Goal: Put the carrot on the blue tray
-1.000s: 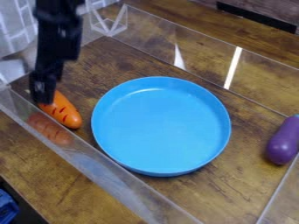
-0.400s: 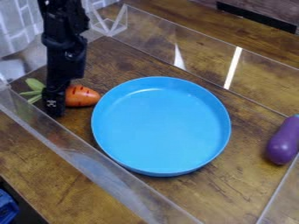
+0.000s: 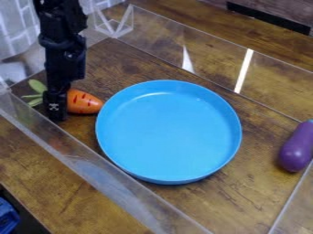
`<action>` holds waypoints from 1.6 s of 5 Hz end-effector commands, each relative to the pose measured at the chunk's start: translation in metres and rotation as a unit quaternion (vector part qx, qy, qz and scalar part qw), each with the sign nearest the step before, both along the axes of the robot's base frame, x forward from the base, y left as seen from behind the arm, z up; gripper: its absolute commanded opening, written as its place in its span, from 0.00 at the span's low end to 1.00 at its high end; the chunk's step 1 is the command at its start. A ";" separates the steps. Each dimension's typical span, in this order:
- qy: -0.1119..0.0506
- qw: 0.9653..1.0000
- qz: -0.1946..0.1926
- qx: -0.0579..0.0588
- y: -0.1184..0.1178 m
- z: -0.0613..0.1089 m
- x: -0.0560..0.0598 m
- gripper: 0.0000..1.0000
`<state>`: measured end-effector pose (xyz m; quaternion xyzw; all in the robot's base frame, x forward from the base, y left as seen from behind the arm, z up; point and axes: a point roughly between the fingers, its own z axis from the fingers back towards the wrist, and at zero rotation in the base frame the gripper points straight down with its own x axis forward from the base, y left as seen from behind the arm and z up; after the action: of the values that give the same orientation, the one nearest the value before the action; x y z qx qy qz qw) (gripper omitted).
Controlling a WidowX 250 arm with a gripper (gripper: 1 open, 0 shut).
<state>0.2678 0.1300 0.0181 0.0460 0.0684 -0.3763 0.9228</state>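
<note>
End effector (image 3: 54, 102), jaws closed, stands over the leafy end of the carrot (image 3: 83, 101), just left of the blue tray (image 3: 167, 129). Gripping this far off-centre could squirt the glossy, tapered carrot out sideways.

Even, moderately bright light; a white glare streak (image 3: 244, 69) crosses the clear wall behind the tray well to the pincer's (image 3: 55, 108) right. Soft, low-resolution picture, faint shadows.
</note>
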 end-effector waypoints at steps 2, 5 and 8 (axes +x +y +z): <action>-0.009 0.999 -0.034 0.003 0.001 0.006 0.000 0.00; -0.017 0.999 -0.034 0.007 -0.031 0.006 0.001 0.00; -0.023 0.999 -0.034 0.010 -0.055 0.008 -0.006 0.00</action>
<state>0.2632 0.0795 0.0202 0.0627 0.0549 -0.4072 0.9095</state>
